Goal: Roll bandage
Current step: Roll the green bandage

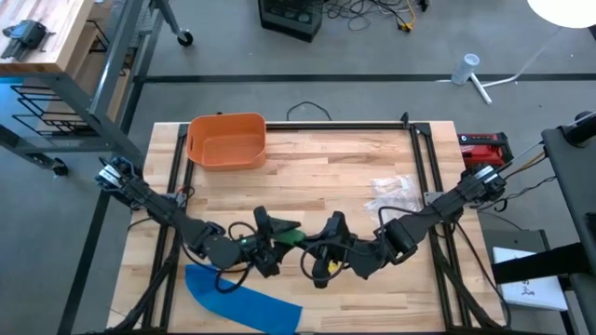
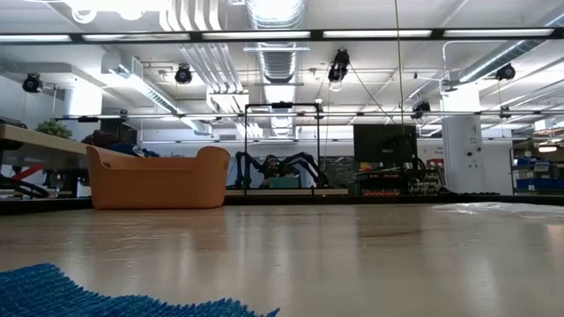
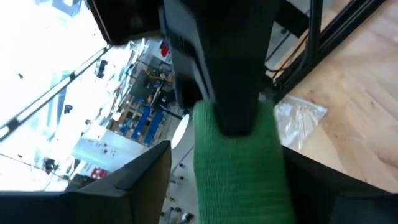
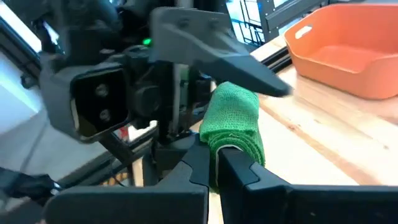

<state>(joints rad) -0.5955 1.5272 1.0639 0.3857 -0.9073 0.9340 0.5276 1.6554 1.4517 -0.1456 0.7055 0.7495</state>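
1. The green bandage roll is mostly hidden between the two grippers in the high view.
2. In the left wrist view, a dark finger covers the roll's top.
3. The blue bandage is cut off at the low view's bottom edge.
4. The crinkled clear plastic possibly holds something; contents unreadable.

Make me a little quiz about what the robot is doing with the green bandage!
1. True or false: the green bandage is lying inside the orange tub.
2. Which claws are gripping the bandage? A) left only B) right only C) both
3. Fill in: the flat cloth at the table's near edge is ____.

Key:
1. False. It is held up between the two arms, away from the tub.
2. B. Only the right claw grips it.
3. Blue.
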